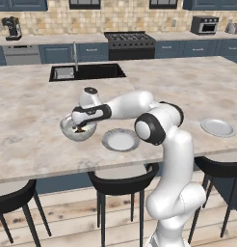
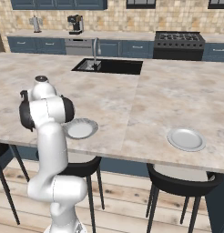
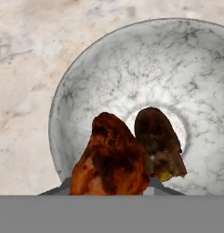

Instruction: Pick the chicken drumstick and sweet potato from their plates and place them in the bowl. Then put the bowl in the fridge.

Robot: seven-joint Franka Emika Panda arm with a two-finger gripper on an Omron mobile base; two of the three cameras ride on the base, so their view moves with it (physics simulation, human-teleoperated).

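Gripping lumpy browned drumstick [image 3: 109, 157], apparently, tool [image 1: 81, 128] over glossy marbled bowl [image 3: 109, 77]

Left base view looked from behind-left, forward and down over the arm at the surface [image 1: 33, 140]; right base view did likewise from behind-right. Both shared the sink [image 1: 86, 72], stove [image 1: 130, 41] and two plates [image 1: 121, 140]. Hand view pointed straight down, close over the bowl [image 3: 109, 77].

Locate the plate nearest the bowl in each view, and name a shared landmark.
Left base view: the plate lies centre, just right of the bowl.
Right base view: the plate lies left of centre, beside the arm.
Hand view: not in it.
Shared landmark: the sink.
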